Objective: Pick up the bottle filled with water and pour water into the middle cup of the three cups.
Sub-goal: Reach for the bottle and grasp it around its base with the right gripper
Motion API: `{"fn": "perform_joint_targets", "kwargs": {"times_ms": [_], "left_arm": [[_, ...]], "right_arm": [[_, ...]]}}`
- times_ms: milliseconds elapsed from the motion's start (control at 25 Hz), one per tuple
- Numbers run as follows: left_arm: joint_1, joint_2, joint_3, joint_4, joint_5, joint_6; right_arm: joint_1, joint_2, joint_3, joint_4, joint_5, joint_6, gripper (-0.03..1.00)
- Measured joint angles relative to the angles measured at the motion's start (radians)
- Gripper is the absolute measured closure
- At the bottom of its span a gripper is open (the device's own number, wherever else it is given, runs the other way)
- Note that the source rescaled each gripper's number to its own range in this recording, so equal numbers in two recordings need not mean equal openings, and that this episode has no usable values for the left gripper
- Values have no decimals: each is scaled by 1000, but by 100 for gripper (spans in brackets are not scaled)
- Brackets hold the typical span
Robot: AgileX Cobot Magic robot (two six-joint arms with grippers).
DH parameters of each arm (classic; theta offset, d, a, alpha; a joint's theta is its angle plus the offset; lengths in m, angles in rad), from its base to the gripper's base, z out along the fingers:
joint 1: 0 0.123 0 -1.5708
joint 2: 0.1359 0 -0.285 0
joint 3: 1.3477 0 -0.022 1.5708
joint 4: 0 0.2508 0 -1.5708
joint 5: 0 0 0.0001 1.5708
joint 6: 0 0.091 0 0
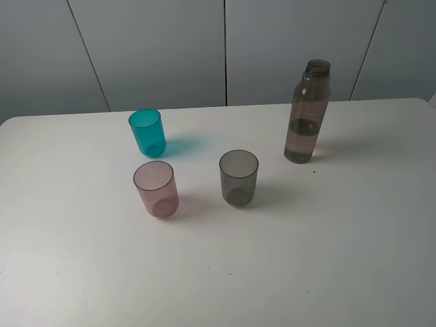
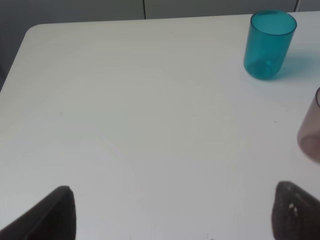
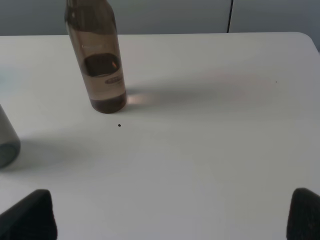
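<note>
A wide white table [image 1: 218,272] fills the scene, matte and smooth, its back edge running straight across and its far left corner [image 1: 9,122] rounded off. Behind it stands a pale grey panelled wall [image 1: 157,48], split by thin dark seams [image 1: 225,51], one upright in the middle and others leaning at a slant on either side. The light is soft and even, with no harsh glare on the tabletop and only faint shadows. One tiny dark speck [image 1: 314,171] sits on the white surface.

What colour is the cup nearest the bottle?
Smoky grey cup; clearest in the exterior high view.
</note>
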Motion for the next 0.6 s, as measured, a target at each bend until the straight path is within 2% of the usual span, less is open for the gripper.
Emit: {"fn": "perform_joint_targets", "kwargs": {"times_ms": [600], "left_arm": [[0,0,0,0,0,0]], "right_arm": [[0,0,0,0,0,0,-3]]}}
